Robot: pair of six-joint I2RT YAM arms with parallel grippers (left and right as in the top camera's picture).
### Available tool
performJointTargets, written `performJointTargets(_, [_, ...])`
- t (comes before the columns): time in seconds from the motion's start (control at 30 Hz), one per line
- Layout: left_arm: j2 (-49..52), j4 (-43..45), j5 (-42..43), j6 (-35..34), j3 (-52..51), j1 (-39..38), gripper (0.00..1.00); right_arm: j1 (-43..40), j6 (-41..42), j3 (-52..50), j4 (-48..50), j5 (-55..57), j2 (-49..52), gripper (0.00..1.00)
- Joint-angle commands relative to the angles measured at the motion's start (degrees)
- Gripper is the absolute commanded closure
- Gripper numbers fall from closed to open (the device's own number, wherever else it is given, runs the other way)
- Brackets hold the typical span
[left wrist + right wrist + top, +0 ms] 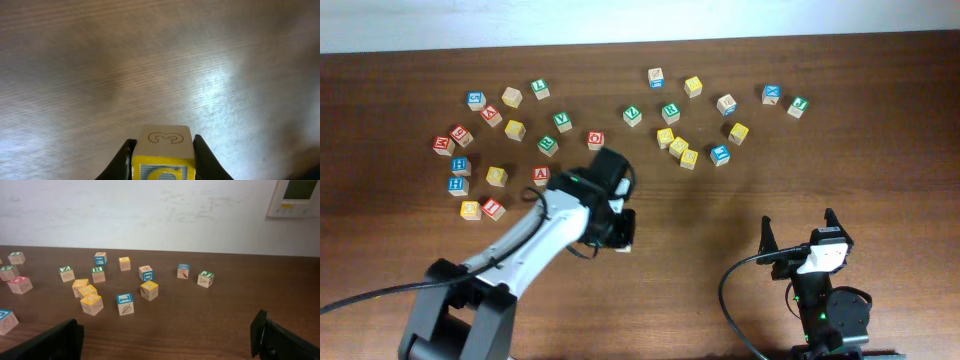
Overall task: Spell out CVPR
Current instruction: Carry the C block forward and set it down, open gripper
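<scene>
My left gripper [162,160] is shut on a yellow C block [163,152], its yellow letter face toward the camera and a plain wood face with an outline drawing on top. In the overhead view the left gripper [616,232] is low over the table's middle front, and the block is mostly hidden under it. My right gripper [799,232] is open and empty at the front right; its fingers spread wide in the right wrist view [165,340]. A green V block [563,122] lies in the left group. I cannot pick out the P and R blocks.
Several letter blocks lie scattered in a left group around a yellow block [497,176] and a right group around another yellow block [679,148], also seen in the right wrist view [91,303]. The white wall [150,210] is behind the table.
</scene>
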Motion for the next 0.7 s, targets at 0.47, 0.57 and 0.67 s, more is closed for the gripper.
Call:
performJointTargets(0.47, [-0.44,6.38,-22.40,-13.53,-7.45,-5.27,0.79,-0.37,0.44,-0.31,-0.39,0.44,-0.37,0.02])
performJointTargets(0.57, [-0.44,8.11,-23.78,-13.55,-7.45,-5.27,0.77,-0.37,0.44,-0.31,-0.39,0.44,-0.37,0.02])
performJointTargets(0.67, [-0.44,8.17,-26.01,-13.53,-7.45,-5.27,0.76,-0.37,0.44,-0.31,-0.39,0.44,-0.37,0.02])
